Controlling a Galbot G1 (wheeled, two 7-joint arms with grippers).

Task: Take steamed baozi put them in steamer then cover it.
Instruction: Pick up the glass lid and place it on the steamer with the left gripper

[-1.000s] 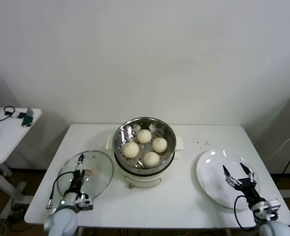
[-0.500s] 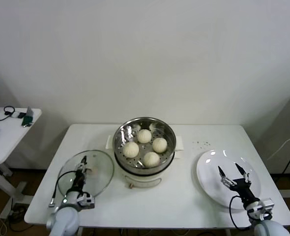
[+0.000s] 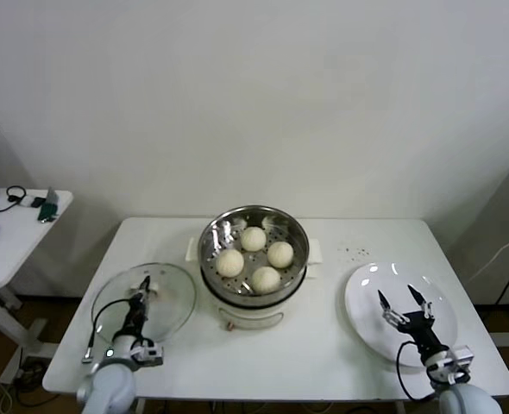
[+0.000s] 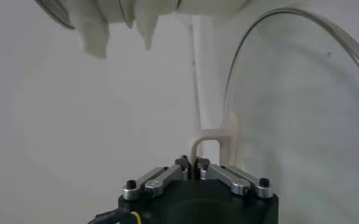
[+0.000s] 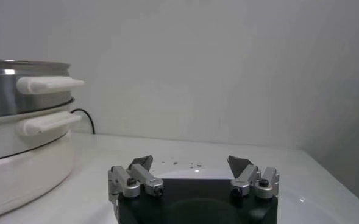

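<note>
The steamer (image 3: 254, 259) stands mid-table with several off-white baozi (image 3: 253, 239) on its perforated floor. To its left the cover (image 3: 164, 302), a clear glass lid, lies flat on the table. My left gripper (image 3: 142, 287) is over the cover's middle. In the left wrist view the left gripper (image 4: 193, 163) is shut on the pale handle (image 4: 207, 143), with the glass lid (image 4: 301, 122) beyond. My right gripper (image 3: 397, 297) hangs open and empty over the white plate (image 3: 367, 289). The right wrist view shows the right gripper (image 5: 190, 163) with jaws wide apart and the steamer (image 5: 14, 85) off to one side.
A white side table (image 3: 17, 237) with small items stands past the table's left edge. Dark specks (image 3: 354, 253) dot the tabletop behind the plate. The pot's white side handles (image 5: 48, 84) stick out toward the right arm.
My left gripper has closed from open onto the cover's handle, and the cover has shifted slightly left. The right gripper has moved slightly left over the plate, still open.
</note>
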